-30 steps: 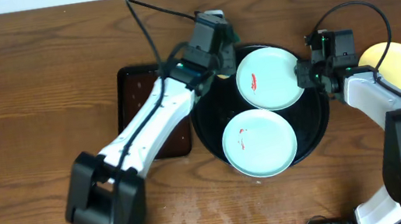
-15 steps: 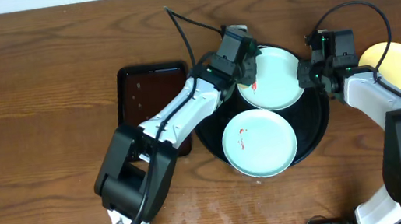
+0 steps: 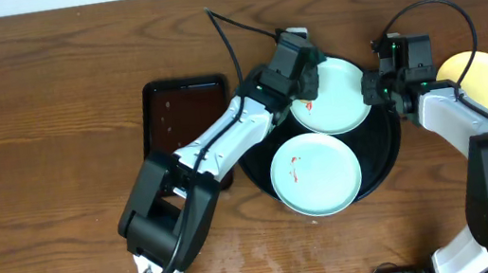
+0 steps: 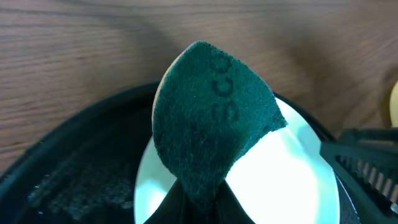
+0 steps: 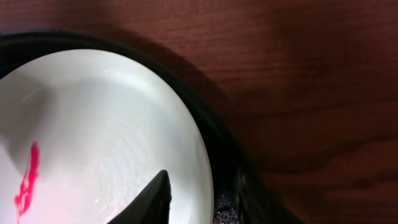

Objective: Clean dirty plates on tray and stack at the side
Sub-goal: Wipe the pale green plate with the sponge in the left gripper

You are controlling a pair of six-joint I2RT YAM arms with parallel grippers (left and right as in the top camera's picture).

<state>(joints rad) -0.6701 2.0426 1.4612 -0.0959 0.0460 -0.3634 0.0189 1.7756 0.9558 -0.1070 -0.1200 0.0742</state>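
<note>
On the black tray [image 3: 385, 150] lie two mint-white plates. The upper plate [image 3: 339, 99] carries a red smear [image 3: 309, 103], and so does the lower plate [image 3: 322, 178]. My left gripper [image 3: 302, 73] is shut on a green scouring pad [image 4: 211, 118], held over the upper plate's [image 4: 292, 168] left edge. My right gripper [image 3: 371, 90] is closing on that plate's right rim: one finger [image 5: 152, 199] lies on the plate [image 5: 112, 124], the other is just outside the rim. A pale yellow plate [image 3: 485, 83] sits on the bare wood to the right of the tray.
A smaller rectangular dark brown tray [image 3: 168, 109] lies left of the black tray, partly under my left arm. A black cable [image 3: 230, 38] arcs up behind the left wrist. Bare wood tabletop [image 3: 43, 136] spreads out to the left.
My left arm has swung right from the tray's left rim, carrying the pad over the upper plate's left edge. The right arm has stayed at the plate's right rim.
</note>
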